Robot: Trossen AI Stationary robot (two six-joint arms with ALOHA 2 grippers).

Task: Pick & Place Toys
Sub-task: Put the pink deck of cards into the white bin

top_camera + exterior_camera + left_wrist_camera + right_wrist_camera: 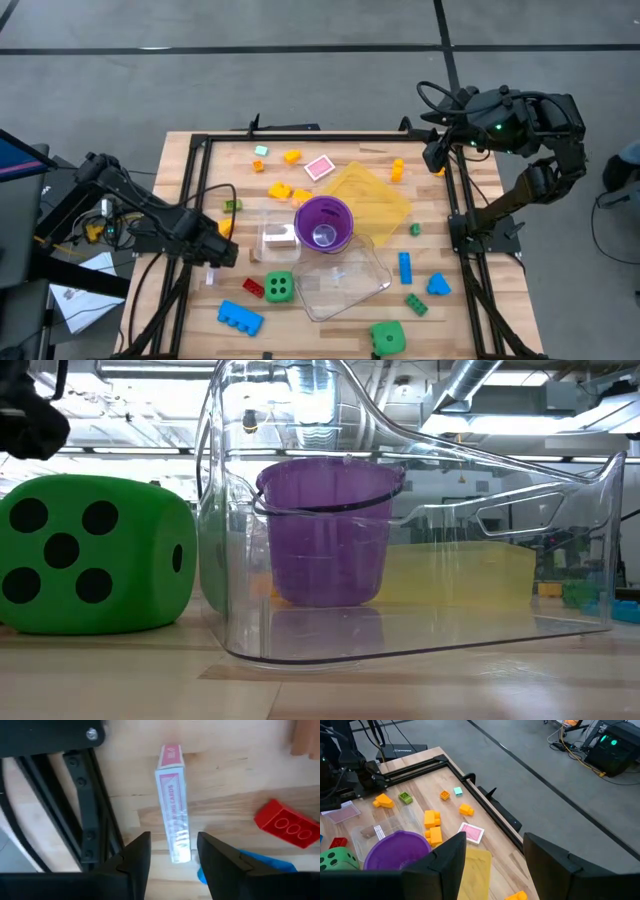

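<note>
We see the left end effector (170,857) low over the left side of the light wooden table (470,320). Its two dark fingers are partly open, one on each side of a thin pink and white box of playing cards (172,805) standing on its long edge. The fingers do not touch the box. The box's long side points straight away from the fingers.

A shiny red plastic brick with round bumps (285,822) lies near it, tilted. A flat blue plastic brick (240,318) lies near the front edge, its long side slanted.

A big green dice with black dots (280,287) sits just beside a clear plastic tub (350,290). A purple round cup (323,222) stands in the middle, next to a see-through yellow tray (385,195).

The right end effector (492,852) hangs high over the back right corner, fingers apart, holding nothing.
</note>
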